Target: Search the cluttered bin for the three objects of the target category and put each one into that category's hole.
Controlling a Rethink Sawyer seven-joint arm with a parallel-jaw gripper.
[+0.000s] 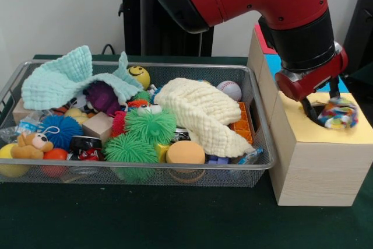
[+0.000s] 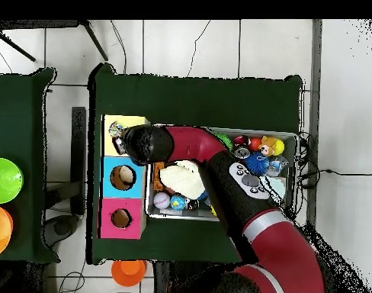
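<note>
**Observer:** Where's the bundle?

**Operator:** I see the patchwork fabric bundle [image 1: 337, 113] sitting at the yellow-surround hole [image 1: 326, 116] on the big wood box [image 1: 317, 167], just beside the bin [image 1: 256, 161]. My gripper [image 1: 319, 107] is right over it, fingers part open at the bundle as far as I can judge.

**Observer:** How would you finish?

**Operator:** I'd centre it over the opening and release low, so the soft cloth doesn't snag the rim.

**Observer:** Its look?

**Operator:** White, crumpled, splashed red, blue, yellow, green.
</note>
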